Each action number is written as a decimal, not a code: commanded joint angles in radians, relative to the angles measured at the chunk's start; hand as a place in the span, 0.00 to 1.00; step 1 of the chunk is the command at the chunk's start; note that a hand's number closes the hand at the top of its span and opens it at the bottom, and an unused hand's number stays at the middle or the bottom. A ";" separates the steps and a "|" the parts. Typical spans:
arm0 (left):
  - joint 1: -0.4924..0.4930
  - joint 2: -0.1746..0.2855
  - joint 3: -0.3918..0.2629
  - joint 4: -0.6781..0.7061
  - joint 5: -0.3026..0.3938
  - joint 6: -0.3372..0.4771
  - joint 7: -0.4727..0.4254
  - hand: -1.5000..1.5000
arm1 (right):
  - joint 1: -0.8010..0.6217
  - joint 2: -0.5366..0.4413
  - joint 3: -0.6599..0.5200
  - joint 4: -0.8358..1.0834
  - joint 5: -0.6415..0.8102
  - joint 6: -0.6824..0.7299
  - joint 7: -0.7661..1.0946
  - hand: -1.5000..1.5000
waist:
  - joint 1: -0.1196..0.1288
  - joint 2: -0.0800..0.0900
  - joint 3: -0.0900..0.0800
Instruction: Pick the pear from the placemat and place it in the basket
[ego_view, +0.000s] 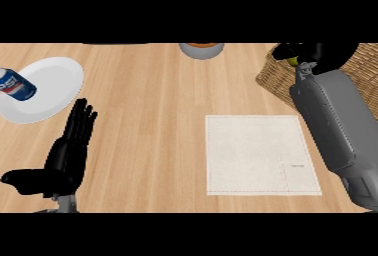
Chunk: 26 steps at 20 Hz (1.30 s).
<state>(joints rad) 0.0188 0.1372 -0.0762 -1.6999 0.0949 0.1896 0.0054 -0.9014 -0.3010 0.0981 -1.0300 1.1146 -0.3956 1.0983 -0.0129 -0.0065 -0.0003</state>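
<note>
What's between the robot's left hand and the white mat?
Nothing: only bare wooden counter lies between the left hand and the placemat, in the head view.

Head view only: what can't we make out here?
Head view:
Pear: only a yellow-green sliver shows under the right hand; held or released, unclear.
Basket: inside hidden by the right forearm; cut off at the right edge.
Grey-and-orange object: cut by the top edge, unidentifiable.

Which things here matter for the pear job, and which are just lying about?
For the job:
- pear, held by the right hand at the basket
- placemat

Lying about:
- plate with a can on it
- grey pot at the far edge
- left hand, resting open
</note>
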 joint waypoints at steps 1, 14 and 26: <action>0.001 -0.019 -0.031 -0.022 -0.020 0.005 0.031 0.50 | 0.086 -0.028 -0.023 -0.116 0.005 0.097 0.077 1.00 | 0.004 0.002 0.000; -0.040 -0.027 0.024 0.041 -0.001 -0.037 -0.010 0.50 | 0.220 -0.062 -0.150 -0.043 -0.064 0.065 -0.139 1.00 | 0.020 0.008 0.000; -0.051 -0.039 0.020 0.028 -0.048 -0.033 0.041 0.50 | 0.350 -0.055 -0.241 -0.071 -0.097 -0.017 -0.227 1.00 | 0.016 0.007 0.000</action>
<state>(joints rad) -0.0168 0.1012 -0.0494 -1.6708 0.0685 0.1505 0.0132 -0.5757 -0.3538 -0.1129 -1.1294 1.0284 -0.3913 0.8883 0.0045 -0.0050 -0.0054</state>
